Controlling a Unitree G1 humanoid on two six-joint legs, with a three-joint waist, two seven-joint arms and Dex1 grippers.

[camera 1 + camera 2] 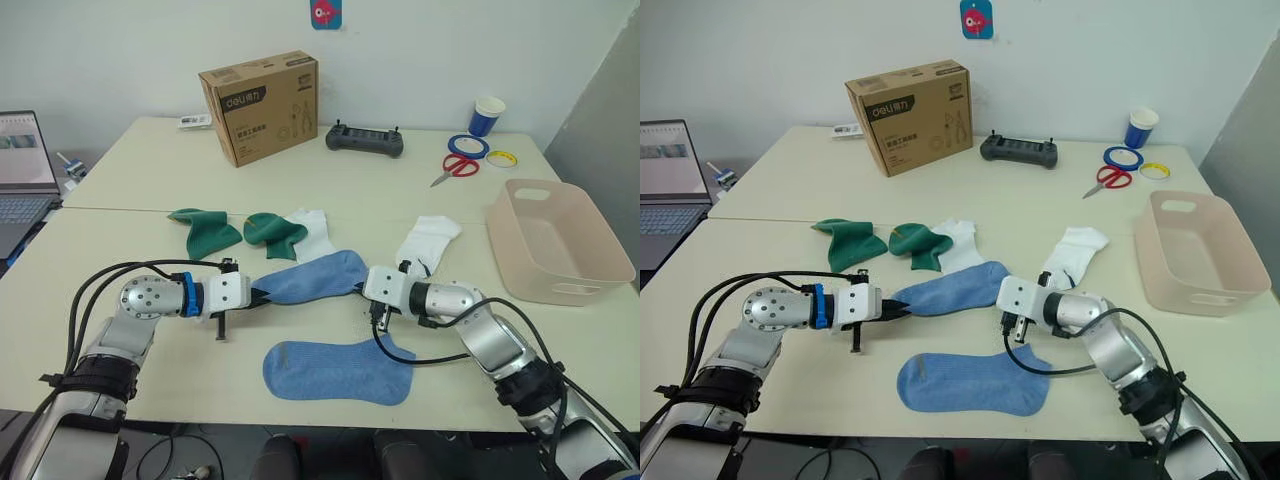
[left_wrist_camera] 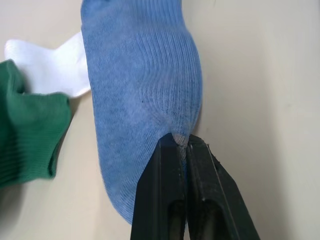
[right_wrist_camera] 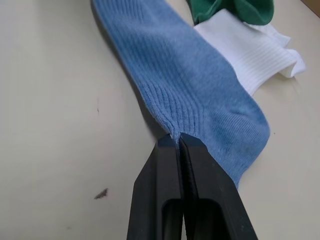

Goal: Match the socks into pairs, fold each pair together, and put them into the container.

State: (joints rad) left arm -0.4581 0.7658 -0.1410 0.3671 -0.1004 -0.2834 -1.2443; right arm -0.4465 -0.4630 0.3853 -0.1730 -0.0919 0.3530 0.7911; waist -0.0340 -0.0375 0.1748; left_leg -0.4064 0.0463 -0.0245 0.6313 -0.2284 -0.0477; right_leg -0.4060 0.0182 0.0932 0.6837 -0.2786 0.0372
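Counter [image 1: 120,250]: cream-coloured, wide, carrying everything listed below.
Container [image 1: 520,215]: pale pinkish-beige rectangular plastic tub with rounded corners, at the right edge of the counter, nothing inside.
Cardboard box [image 1: 262,106]: brown, at the back, apart from the work.
Light blue socks: two counted. Upper blue sock [image 1: 315,278] stretched between both tools just off or on the counter, cannot tell which; lower blue sock [image 1: 335,371] flat near the front edge, just below the first.
Dark green socks: two counted, crumpled side by side, left green sock [image 1: 205,230] and right green sock [image 1: 273,235], behind the left arm.
White socks: two counted, first white sock [image 1: 315,232] touching the right green one, second white sock [image 1: 428,240] near the right arm.
Left tool [image 2: 181,146]: closed tight, pinching one end of the upper blue sock.
Right tool [image 3: 177,141]: closed tight, pinching the ribbed edge at the other end of the same sock.
Progress: early, judged from the layout. No pair folded, none in the tub. Blue pair being matched now; green and white pairs untouched.
Left to do: lay blue on blue, fold, place in tub, then repeat twice.
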